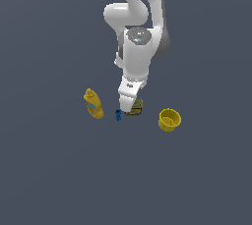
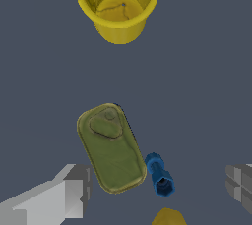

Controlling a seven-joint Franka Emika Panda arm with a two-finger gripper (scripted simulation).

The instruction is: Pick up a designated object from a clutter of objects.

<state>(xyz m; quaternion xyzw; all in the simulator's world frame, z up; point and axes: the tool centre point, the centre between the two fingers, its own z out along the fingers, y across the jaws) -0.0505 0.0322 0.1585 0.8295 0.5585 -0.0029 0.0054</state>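
The olive-green can (image 1: 137, 107) lies on the dark floor, mostly hidden by my hand in the exterior view. In the wrist view the can (image 2: 112, 148) shows its olive top with a pull tab. My gripper (image 1: 126, 108) hangs low right over it. In the wrist view the gripper (image 2: 156, 187) is open and empty, and one finger (image 2: 69, 192) is close beside the can's end. The tiny blue object (image 1: 118, 115) (image 2: 159, 175) lies right next to the can, between the fingers.
A yellow squeeze bottle (image 1: 93, 103) lies toward the exterior view's left; its tip (image 2: 168, 217) shows at the wrist picture's edge. A yellow cup (image 1: 170, 119) (image 2: 118, 3) stands open-side up toward the exterior view's right, apart from the can.
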